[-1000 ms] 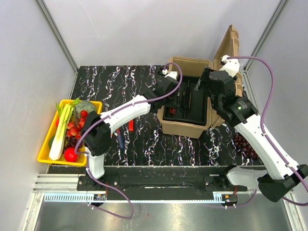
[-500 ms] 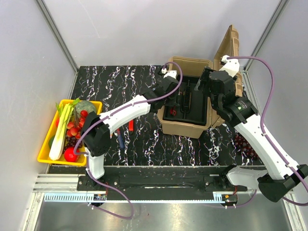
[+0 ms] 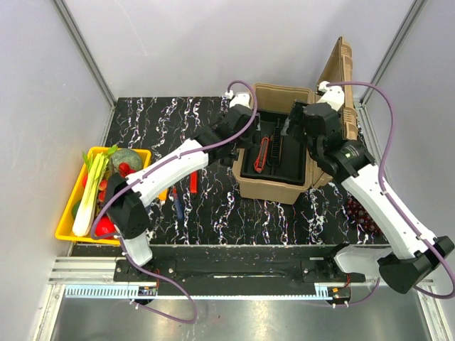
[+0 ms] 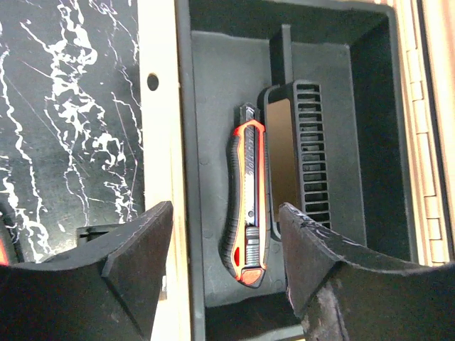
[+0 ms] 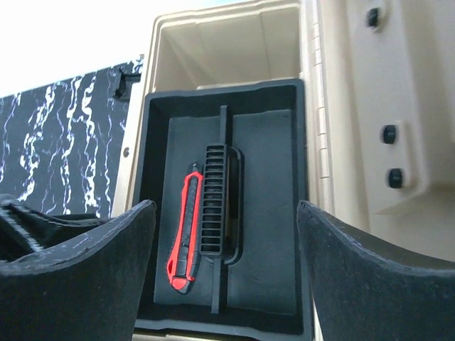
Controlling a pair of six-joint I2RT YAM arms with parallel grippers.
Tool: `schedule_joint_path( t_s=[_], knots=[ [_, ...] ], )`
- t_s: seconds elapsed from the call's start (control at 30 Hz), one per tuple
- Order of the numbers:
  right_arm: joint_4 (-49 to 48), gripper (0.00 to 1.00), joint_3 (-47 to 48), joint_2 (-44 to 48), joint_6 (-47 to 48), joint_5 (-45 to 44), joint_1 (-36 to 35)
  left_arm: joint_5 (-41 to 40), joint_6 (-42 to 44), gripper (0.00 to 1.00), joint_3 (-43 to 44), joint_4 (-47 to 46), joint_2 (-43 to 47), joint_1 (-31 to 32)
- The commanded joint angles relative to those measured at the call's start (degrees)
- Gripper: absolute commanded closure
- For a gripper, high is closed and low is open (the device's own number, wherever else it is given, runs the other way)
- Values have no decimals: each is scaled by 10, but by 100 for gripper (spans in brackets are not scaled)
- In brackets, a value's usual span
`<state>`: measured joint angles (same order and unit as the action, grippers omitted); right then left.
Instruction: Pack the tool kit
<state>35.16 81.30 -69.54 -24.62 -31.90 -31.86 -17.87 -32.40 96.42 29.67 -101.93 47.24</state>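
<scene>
Two grippers hang over the open toolbox (image 3: 274, 186), and we see both with their jaws spread wide and nothing between them. The left gripper (image 4: 225, 238) sits above the box's left wall and the left half of the black tray (image 4: 213, 128). The right gripper (image 5: 224, 220) looks down into the same tray. The lid (image 3: 341, 74) stands upright along the box's right side.

Inside, a red-and-black knife (image 4: 247, 202) lies flat and lengthwise in the tray's left compartment, right against the ribbed carry handle (image 4: 295, 156).

We find the box toward the back right of the black marbled table (image 3: 156, 121). To its left, a red-handled tool (image 3: 193, 185) and a blue-handled tool (image 3: 178, 208) lie on the table, between the box and a yellow bin (image 3: 64, 220) of vegetables. Some grapes (image 3: 361, 213) lie on the table to the right of the box, partly under the right arm.
</scene>
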Motion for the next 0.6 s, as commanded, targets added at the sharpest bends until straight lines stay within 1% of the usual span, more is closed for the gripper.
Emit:
schedule_joint_path(
  t_s=[0.0,0.13,0.2,0.37,0.57],
  knots=[
    [-11,15,16,-31,8,69,1,-45,3,34,3,-12,54,-11],
    [7,15,29,-76,5,124,1,-38,-12,32,-32,-18,79,-33],
    [21,17,38,-100,1,133,2,-35,-20,32,-57,-25,93,-46],
    [29,21,41,-140,-4,134,1,-17,-40,30,-118,-33,131,-79],
    [61,32,58,-200,-14,114,1,8,-58,29,-198,-48,165,-130]
  ],
)
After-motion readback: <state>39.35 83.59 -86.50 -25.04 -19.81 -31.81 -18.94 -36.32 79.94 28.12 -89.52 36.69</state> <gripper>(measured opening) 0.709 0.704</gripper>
